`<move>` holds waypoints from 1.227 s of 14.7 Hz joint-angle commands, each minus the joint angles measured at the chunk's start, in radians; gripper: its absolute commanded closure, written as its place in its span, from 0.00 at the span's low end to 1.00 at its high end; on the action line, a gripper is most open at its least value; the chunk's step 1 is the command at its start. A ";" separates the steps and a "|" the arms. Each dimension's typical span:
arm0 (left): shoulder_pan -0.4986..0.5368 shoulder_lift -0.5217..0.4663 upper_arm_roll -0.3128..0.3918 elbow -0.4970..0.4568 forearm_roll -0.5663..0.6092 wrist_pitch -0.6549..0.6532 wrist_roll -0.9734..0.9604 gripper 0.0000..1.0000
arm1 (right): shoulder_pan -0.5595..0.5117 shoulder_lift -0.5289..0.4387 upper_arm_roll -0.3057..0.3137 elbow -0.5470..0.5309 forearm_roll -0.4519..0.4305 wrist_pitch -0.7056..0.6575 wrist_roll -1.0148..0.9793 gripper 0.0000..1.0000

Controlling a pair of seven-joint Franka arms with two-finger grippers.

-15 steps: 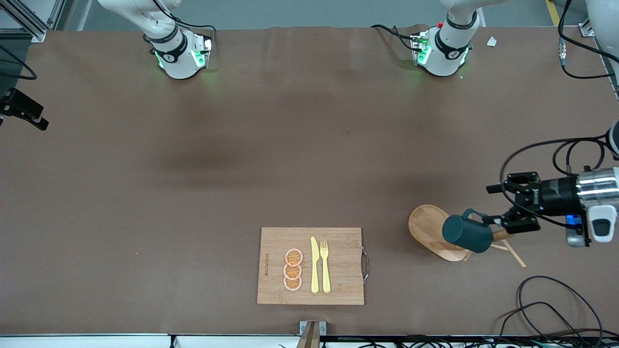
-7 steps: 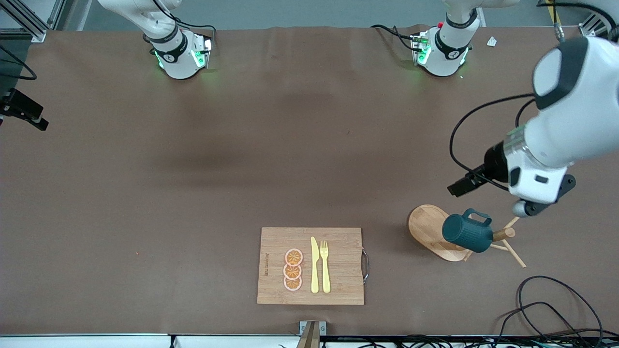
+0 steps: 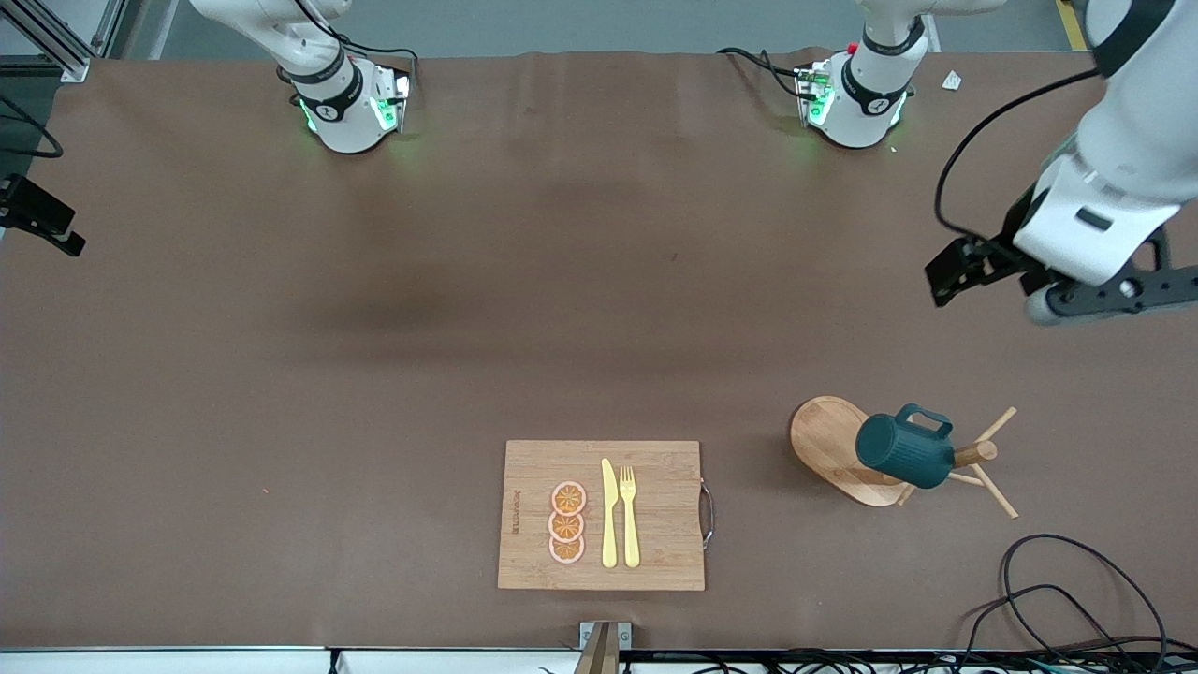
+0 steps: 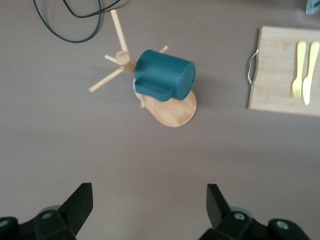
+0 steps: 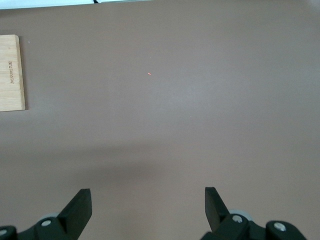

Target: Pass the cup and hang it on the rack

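Note:
The dark teal ribbed cup hangs tilted on the light wooden rack, close against the central post, handle turned up. In the left wrist view the cup and rack lie well ahead of the fingers. My left gripper is up in the air over bare table toward the left arm's end, apart from the rack, and is open and empty. My right gripper is open and empty over bare table; the right arm waits at its own end.
A wooden cutting board with a yellow knife, a fork and orange slices lies near the front edge. Loose black cables lie on the table nearer the front camera than the rack.
My left gripper has drawn back from the cup's handle and risen toward the arm bases. The cup stays hanging on the rack. The right arm has barely moved.

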 commanded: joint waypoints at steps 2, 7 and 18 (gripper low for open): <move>0.055 -0.136 0.009 -0.111 -0.017 -0.053 0.183 0.00 | -0.020 0.007 0.015 0.009 0.017 0.004 -0.009 0.00; 0.078 -0.267 0.040 -0.279 -0.098 -0.059 0.209 0.00 | -0.021 0.007 0.015 0.006 0.035 0.003 -0.009 0.00; 0.153 -0.351 0.012 -0.393 -0.132 0.024 0.203 0.00 | -0.024 0.011 0.015 0.008 0.035 0.004 -0.009 0.00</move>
